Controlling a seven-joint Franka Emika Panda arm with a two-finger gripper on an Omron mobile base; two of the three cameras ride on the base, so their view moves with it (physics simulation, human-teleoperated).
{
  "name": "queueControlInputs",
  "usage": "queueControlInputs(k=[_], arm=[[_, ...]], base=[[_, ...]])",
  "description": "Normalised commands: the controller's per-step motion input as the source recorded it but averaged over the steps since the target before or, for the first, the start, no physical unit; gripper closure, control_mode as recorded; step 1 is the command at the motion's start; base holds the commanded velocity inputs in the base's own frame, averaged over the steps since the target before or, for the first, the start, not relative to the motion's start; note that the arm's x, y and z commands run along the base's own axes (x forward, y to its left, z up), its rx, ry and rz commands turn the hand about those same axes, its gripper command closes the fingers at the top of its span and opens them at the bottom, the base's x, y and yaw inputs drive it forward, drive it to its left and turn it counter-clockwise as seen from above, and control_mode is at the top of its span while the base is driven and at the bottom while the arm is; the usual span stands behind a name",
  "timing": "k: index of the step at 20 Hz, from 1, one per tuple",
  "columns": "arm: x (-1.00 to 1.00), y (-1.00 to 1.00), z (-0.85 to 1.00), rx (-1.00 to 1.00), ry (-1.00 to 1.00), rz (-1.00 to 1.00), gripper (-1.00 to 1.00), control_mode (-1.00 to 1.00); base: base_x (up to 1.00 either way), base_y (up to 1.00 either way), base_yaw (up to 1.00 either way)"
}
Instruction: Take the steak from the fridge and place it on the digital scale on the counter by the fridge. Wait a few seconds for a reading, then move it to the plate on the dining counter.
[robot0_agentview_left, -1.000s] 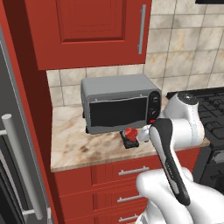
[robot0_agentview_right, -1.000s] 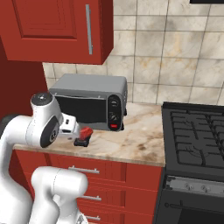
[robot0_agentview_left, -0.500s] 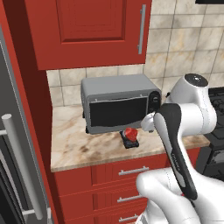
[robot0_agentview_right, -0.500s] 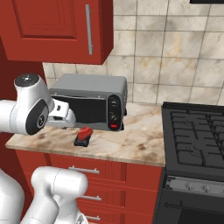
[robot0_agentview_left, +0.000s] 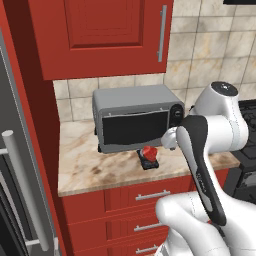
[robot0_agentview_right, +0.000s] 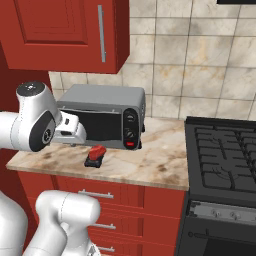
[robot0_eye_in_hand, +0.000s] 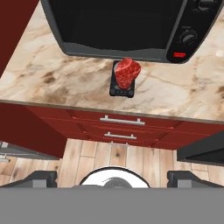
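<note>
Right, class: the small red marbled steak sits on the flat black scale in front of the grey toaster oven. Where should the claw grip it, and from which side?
Grip the small red marbled steak across its narrower middle, coming from above. It lies as a raised lump on the flat black scale, and the grey toaster oven stands close behind, so a level approach from the back looks blocked. The open claw is well back from it.

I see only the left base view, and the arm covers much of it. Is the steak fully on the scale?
Observer: Yes. In the hand view the steak lies on the scale, and only the scale's front strip is bare.
Operator: Is the end effector open?
Observer: Yes. The end effector is open, its fingertips wide apart with nothing between them.
Operator: What does the arm hide on the oven?
Observer: The right base view shows two knobs above a red button on the oven.
</note>
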Motion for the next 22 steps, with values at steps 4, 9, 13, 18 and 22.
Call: queueControlInputs(k=[4,9,13,18,22], arm=[[0.0,0.0,0.0,0.0,0.0,0.0,-1.0,-1.0],[0.0,0.0,0.0,0.0,0.0,0.0,-1.0,-1.0],[0.0,0.0,0.0,0.0,0.0,0.0,-1.0,-1.0],[0.0,0.0,0.0,0.0,0.0,0.0,-1.0,-1.0],[0.0,0.0,0.0,0.0,0.0,0.0,-1.0,-1.0]], base=[[0.0,0.0,0.0],[0.0,0.0,0.0],[0.0,0.0,0.0],[0.0,0.0,0.0],[0.0,0.0,0.0]])
